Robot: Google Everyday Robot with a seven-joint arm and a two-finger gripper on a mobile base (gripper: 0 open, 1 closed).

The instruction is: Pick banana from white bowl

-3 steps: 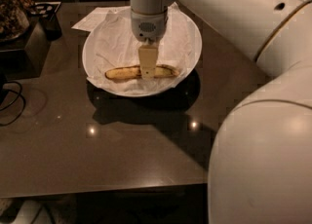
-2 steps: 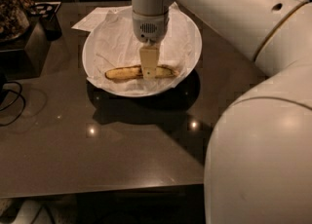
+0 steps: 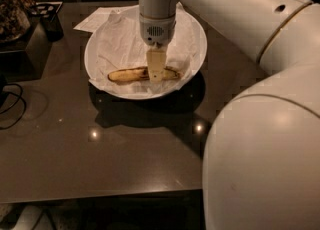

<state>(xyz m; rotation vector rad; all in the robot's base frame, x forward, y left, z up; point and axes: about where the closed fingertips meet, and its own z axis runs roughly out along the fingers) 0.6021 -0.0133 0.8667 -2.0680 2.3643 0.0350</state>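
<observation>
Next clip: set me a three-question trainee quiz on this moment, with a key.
1. True or false: the banana lies outside the bowl.
2. Where is the pincer? A) hanging high above the bowl; B) down in the bowl, near the banana's middle; C) off to the bowl's left.
3. Fill in: the bowl is lined with crumpled white ____.
Key: 1 false; 2 B; 3 paper.
</observation>
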